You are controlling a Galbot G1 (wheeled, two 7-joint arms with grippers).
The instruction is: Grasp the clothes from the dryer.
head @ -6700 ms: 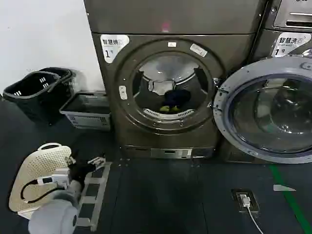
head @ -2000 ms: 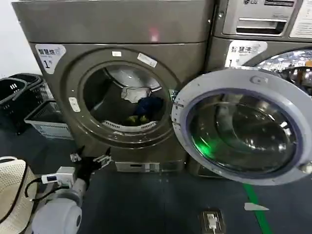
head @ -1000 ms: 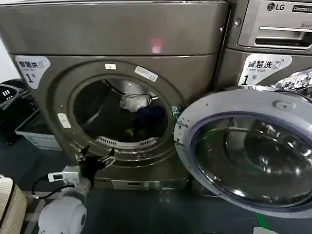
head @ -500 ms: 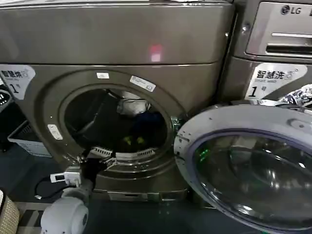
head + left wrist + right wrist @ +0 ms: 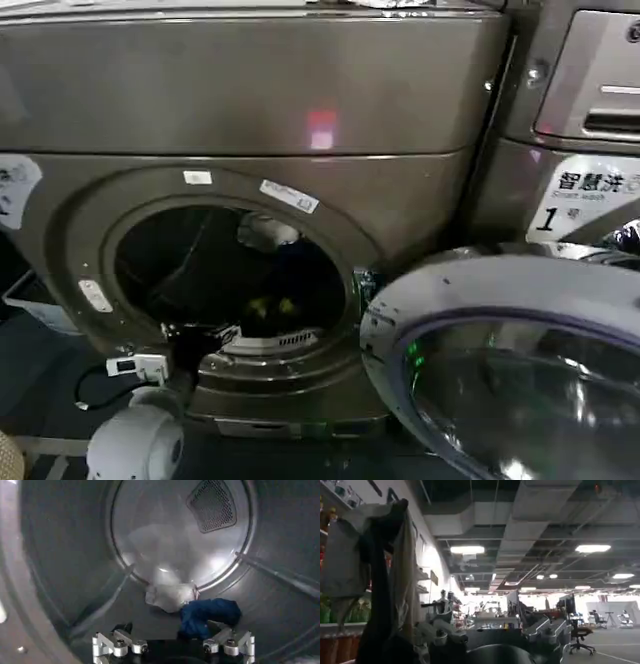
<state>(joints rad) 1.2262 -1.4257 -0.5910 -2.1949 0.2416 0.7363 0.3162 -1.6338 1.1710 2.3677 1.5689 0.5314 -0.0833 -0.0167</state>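
The dryer (image 5: 250,100) stands with its round porthole open. Deep in the steel drum lie the clothes: a whitish piece (image 5: 266,231) at the back, a dark navy one (image 5: 300,268) before it and a bright yellow-green one (image 5: 268,305) lowest. In the left wrist view the whitish garment (image 5: 170,595) and the navy garment (image 5: 207,615) lie on the drum floor ahead of my left gripper (image 5: 172,645), which is open and holds nothing. In the head view that left gripper (image 5: 198,332) sits at the porthole's lower rim. My right gripper (image 5: 490,637) is open, off to the side, facing the room.
The silver-rimmed glass door (image 5: 520,290) hangs open at the lower right, close beside the porthole. A neighbouring grey machine (image 5: 590,120) stands to the right. A grey basket (image 5: 28,300) shows at the left edge, on the dark floor.
The view has closed in on the dryer. My left gripper has moved from in front to the porthole's lower rim, still open.
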